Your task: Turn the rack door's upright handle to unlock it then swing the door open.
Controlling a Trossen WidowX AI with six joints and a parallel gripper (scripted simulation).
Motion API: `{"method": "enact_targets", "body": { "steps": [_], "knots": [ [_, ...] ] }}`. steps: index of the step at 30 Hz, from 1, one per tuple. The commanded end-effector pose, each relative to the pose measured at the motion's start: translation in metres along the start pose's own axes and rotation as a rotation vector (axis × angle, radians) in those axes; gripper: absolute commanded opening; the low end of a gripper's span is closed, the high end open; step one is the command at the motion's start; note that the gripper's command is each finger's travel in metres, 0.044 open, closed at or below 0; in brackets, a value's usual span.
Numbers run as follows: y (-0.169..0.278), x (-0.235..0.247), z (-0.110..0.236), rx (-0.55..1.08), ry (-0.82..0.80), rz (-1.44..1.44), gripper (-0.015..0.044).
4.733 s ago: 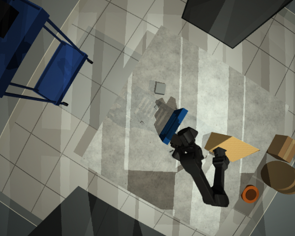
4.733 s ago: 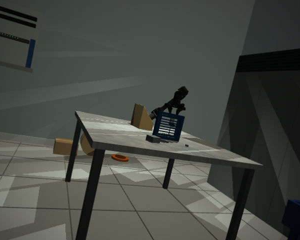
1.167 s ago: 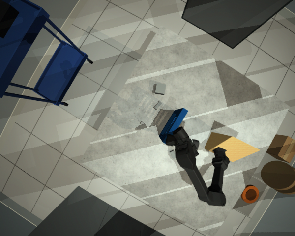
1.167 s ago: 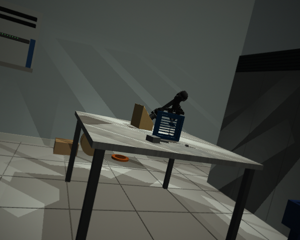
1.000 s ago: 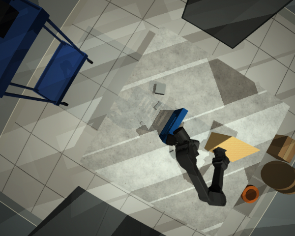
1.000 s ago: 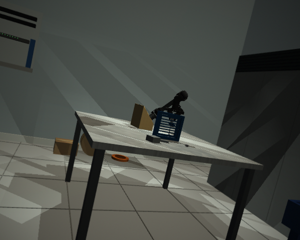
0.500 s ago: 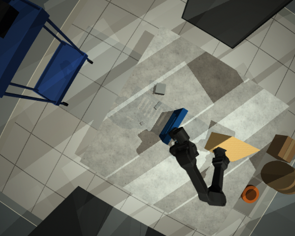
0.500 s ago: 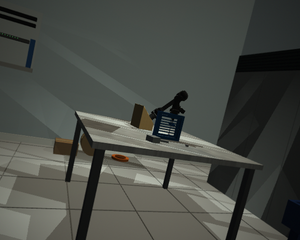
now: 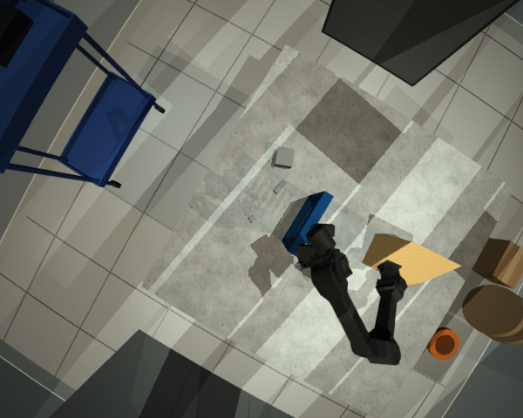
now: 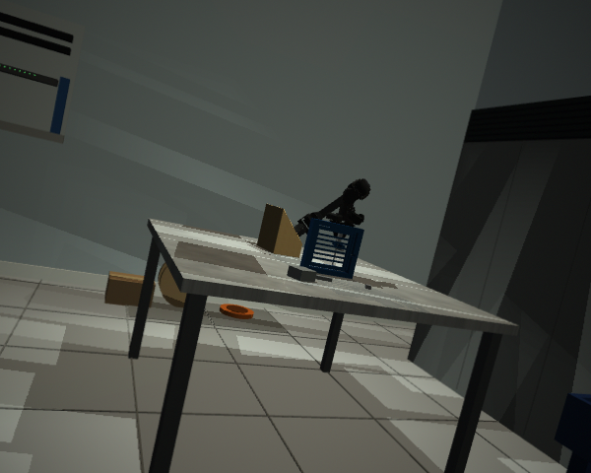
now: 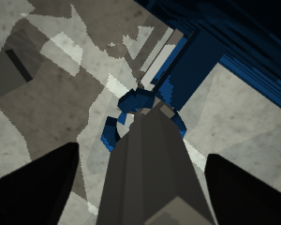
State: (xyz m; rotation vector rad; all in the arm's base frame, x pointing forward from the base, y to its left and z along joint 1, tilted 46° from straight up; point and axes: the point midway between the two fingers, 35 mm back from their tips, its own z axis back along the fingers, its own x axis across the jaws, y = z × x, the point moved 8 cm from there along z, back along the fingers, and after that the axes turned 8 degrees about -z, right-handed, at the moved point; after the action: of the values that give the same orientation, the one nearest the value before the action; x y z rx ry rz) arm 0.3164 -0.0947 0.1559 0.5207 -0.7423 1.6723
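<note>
The blue rack frame (image 9: 322,201) (image 10: 359,249) (image 11: 262,82) stands upright on the table (image 9: 199,270) (image 10: 225,287). In the wrist view the blue door (image 11: 197,66) stands out from the frame, roughly at a right angle; its exact angle cannot be read. The grey upright handle (image 11: 147,173) runs down the middle of that view, with blue curved pieces around its far end. My gripper (image 11: 143,157) is open, one dark finger on each side of the handle, with visible gaps between. In the top view the arm hides the door and handle.
A yellow wedge-shaped holder (image 9: 426,267) (image 10: 286,236) stands beside the arm's base. A grey block (image 9: 284,157) (image 10: 300,273) lies on the rack's other side, with two small pieces near it, one (image 9: 279,186) larger than the other (image 9: 251,219).
</note>
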Motion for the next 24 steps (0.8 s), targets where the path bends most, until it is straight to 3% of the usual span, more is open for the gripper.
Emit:
{"method": "enact_targets", "body": {
  "steps": [1,24],
  "knots": [
    [0.0003,-0.0006,-0.0002,0.004,0.005,-0.182,0.0286],
    [0.0003,-0.0005,-0.0002,0.001,0.006,-1.322,0.0286]
  ]
}}
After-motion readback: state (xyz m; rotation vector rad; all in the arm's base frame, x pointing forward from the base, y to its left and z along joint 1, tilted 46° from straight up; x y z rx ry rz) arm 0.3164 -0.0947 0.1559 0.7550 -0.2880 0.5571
